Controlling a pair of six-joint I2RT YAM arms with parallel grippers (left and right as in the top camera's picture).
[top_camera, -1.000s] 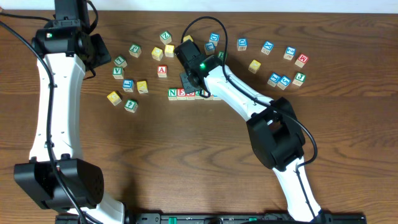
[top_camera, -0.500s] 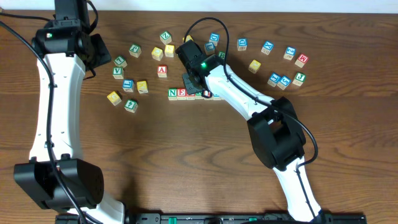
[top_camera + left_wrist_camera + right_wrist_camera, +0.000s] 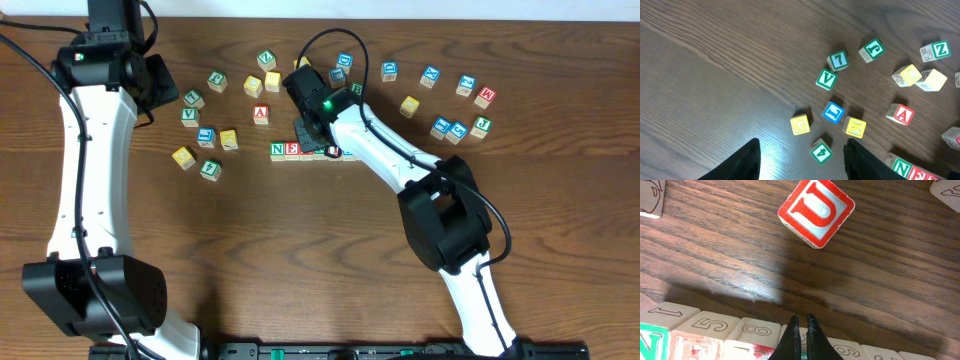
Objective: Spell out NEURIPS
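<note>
The dark brown wooden table (image 3: 300,260) filled the view, with a thin pale strip (image 3: 400,5) past its far edge. A row of small wooden letter cubes (image 3: 290,150) lay near the middle. It started with a green N cube (image 3: 277,150) and a red E cube (image 3: 292,150).

The right gripper (image 3: 801,330) hung just over the row, its fingers pressed together with nothing in them. A red-and-white U cube (image 3: 816,211) sat apart from the row, turned at a slant. The left gripper (image 3: 802,150) was partly open and held nothing, above a yellow G cube (image 3: 800,124).

Since a second ago, the right arm had moved a tiny bit along the row. The left arm and the loose cubes (image 3: 430,75) had not moved.

The loose cubes lay scattered near the far edge. A wide stretch of bare wood lay on the near side of the row.
</note>
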